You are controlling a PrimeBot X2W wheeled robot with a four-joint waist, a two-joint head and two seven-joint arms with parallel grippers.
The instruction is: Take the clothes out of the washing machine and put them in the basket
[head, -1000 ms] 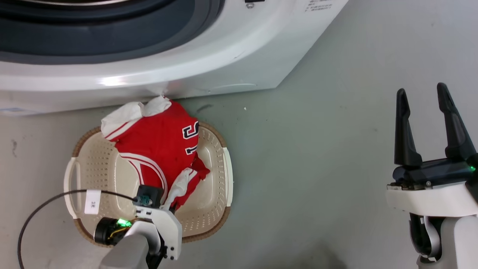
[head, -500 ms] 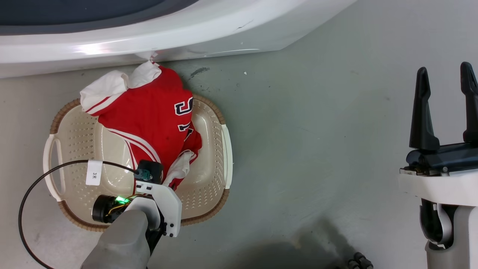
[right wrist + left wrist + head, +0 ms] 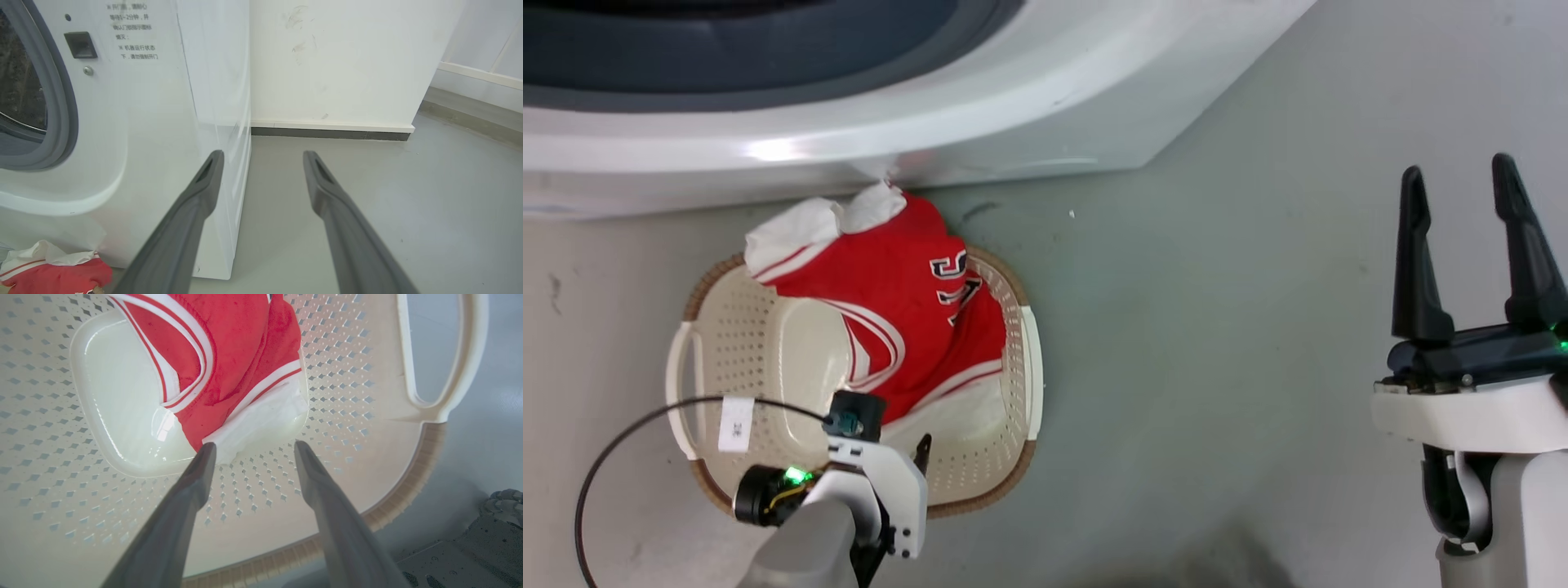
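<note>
Where the left gripper (image 3: 251, 446) hangs: over the near end of the basket (image 3: 723, 327), fingers spread, pinching nothing.
The clothes (image 3: 907, 302): one red jersey, lying along the basket's right side; its white collar end spills over the far rim towards the washing machine (image 3: 1013, 106).
The right gripper (image 3: 1458, 167): far right, well apart from the basket, fingers spread and empty above the bare floor (image 3: 1217, 327).
Step in hand: the jersey looks delivered and let go, so this reads as the end of the drop.
Next move: probably lift the left arm clear without snagging the hem, then go back to the drum; the overhanging collar may want tucking in.
Left wrist view adds: the gap between the fingers, and the white hem just beyond the left fingertip; the head view hides this behind the wrist.
Right wrist view adds: the machine's grey ring (image 3: 61, 102) and a dark slice of drum; whether more clothes lie inside cannot be told.
</note>
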